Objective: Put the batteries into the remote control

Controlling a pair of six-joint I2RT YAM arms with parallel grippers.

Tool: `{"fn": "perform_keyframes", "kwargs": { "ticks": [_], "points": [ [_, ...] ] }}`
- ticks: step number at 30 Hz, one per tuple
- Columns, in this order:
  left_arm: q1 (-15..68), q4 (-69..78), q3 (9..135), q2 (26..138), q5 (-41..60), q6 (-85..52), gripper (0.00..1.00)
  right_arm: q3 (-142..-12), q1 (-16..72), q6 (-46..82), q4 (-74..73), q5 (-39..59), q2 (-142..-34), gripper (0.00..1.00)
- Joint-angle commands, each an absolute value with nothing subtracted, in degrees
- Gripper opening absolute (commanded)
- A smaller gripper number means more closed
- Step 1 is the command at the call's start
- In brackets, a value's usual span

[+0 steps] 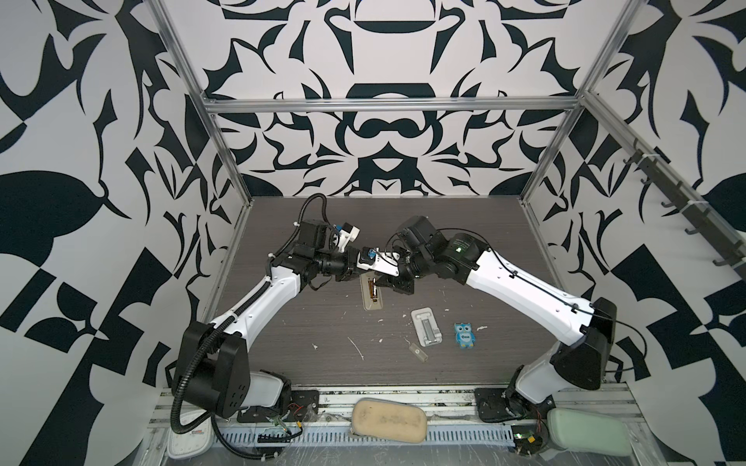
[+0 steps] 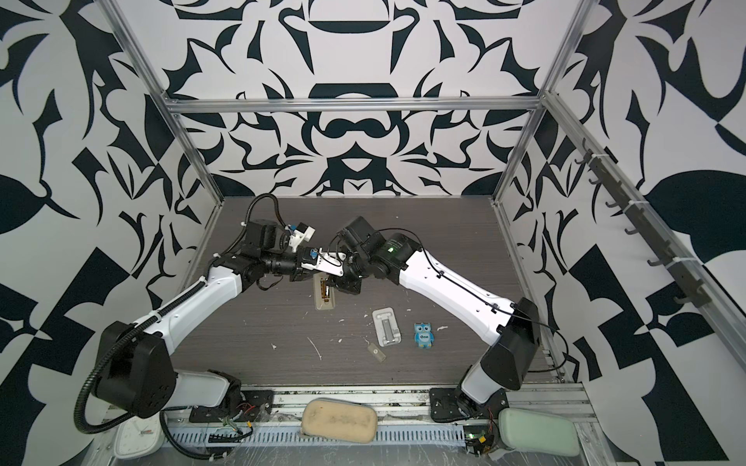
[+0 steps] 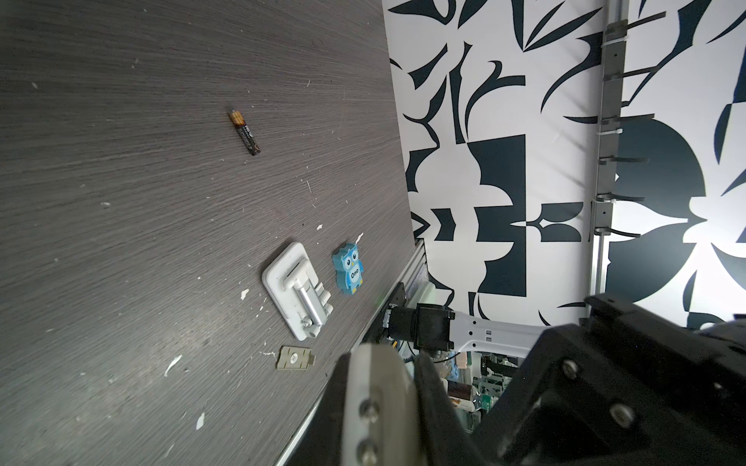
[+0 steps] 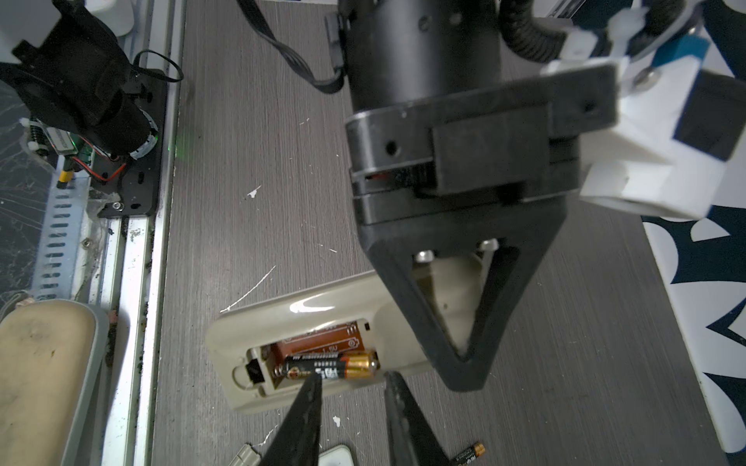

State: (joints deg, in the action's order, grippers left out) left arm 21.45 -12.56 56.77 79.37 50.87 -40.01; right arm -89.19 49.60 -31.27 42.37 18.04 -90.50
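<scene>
Held back-up above the table (image 1: 282, 343), the remote control (image 1: 372, 300) holds one battery (image 4: 331, 365) in its open bay. The right gripper (image 4: 351, 379) has its jaws apart just over that battery. The left gripper (image 4: 464, 373) is at the remote's far end, and its jaws are closed on it. The second battery (image 3: 244, 133) lies loose.

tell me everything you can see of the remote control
The remote control is held back-up above the dark table, a glossy beige plastic handset. Its bay is open: one battery sits in one slot, the other slot bare, showing brown board. The left gripper holds one end; the right gripper hovers open at the bay.
</scene>
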Motion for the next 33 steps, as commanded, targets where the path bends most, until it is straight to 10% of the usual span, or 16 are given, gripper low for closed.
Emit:
{"fn": "perform_keyframes", "kwargs": {
  "ticks": [1,33],
  "points": [
    [21.65,-13.62,58.59,79.44,52.38,-39.02,0.0,-90.0,50.16,-31.46,41.75,18.5,-90.6,0.29],
    [22.14,-12.83,58.86,79.19,52.08,-38.67,0.0,-86.31,53.12,-33.3,42.67,13.1,-91.65,0.16]
  ]
}}
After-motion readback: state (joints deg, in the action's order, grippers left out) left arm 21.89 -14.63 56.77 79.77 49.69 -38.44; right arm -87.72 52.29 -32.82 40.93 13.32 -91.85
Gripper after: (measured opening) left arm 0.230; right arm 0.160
